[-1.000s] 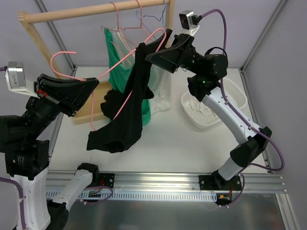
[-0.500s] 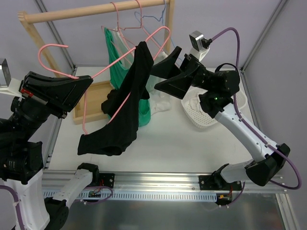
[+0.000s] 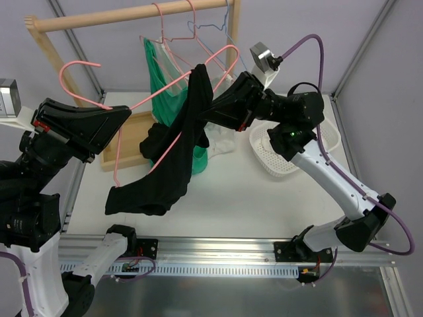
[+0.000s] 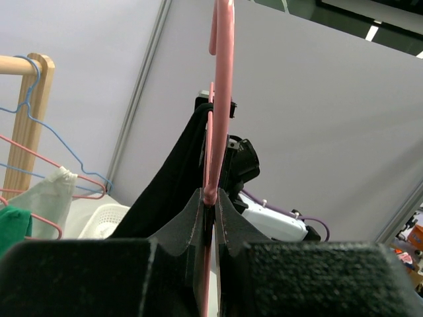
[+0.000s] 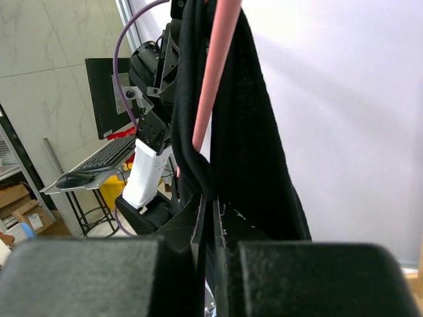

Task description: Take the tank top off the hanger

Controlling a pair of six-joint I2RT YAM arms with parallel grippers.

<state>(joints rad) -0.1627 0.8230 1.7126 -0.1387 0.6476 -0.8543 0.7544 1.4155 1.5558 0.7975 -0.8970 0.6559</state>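
A black tank top (image 3: 175, 165) hangs from a pink hanger (image 3: 162, 92) held in the air in front of the rack. My left gripper (image 3: 125, 113) is shut on the hanger's wire near its hook end; in the left wrist view the pink hanger (image 4: 221, 99) rises from between the closed left gripper (image 4: 211, 195), with the black tank top (image 4: 175, 172) behind. My right gripper (image 3: 208, 117) is shut on the tank top's upper strap. In the right wrist view a fold of the black tank top (image 5: 258, 132) is pinched in the right gripper (image 5: 213, 198), beside the pink hanger (image 5: 215, 72).
A wooden rack (image 3: 132, 14) at the back carries more wire hangers, a green garment (image 3: 160, 72) and a white garment (image 3: 226, 135). A white basket (image 3: 294, 158) stands at the right under my right arm. The rack's wooden base (image 3: 135, 144) is at the left.
My right gripper, open before, moved down and shut on the tank top's strap. The left gripper moved only a little with the hanger.
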